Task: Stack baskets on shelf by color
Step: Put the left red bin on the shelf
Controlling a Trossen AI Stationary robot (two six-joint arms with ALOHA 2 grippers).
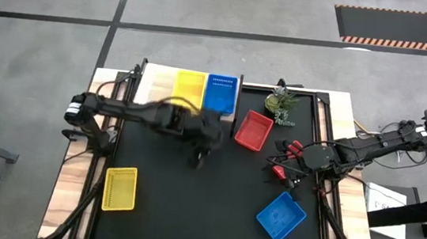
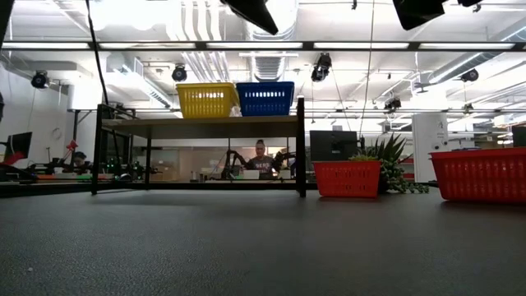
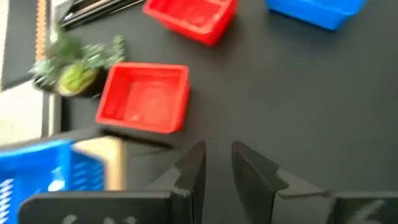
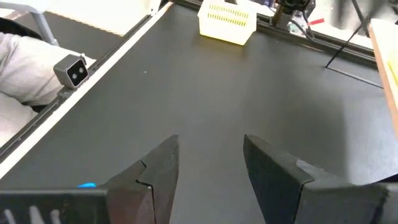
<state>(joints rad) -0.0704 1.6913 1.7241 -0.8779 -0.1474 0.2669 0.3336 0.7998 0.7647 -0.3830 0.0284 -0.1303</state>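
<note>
We are seeing the shelf (image 1: 171,88) standing at the far side of the table (image 1: 188,212), left of centre. On it two baskets are sitting side by side and touching: a yellow basket (image 1: 189,90) on the left and a blue basket (image 1: 221,93) on the right; the left part of the board is bare. In the low view both are resting on top of the board, the yellow (image 2: 207,99) next to the blue (image 2: 265,98).

Just right of the shelf a red basket (image 1: 254,130) is lying tilted on the table, near the plant (image 1: 282,104). A second yellow basket (image 1: 120,188) is lying at the near left, and a second blue basket (image 1: 281,216) at the near right. The left wrist view is also showing another red basket (image 3: 191,18) farther off.

The left gripper (image 1: 197,160) is hovering over the table centre, near the shelf's right end, its fingers (image 3: 193,168) slightly apart and holding nothing. The right gripper (image 1: 278,172) is hanging at the right, beyond the blue basket there, fingers (image 4: 163,163) spread and empty.
</note>
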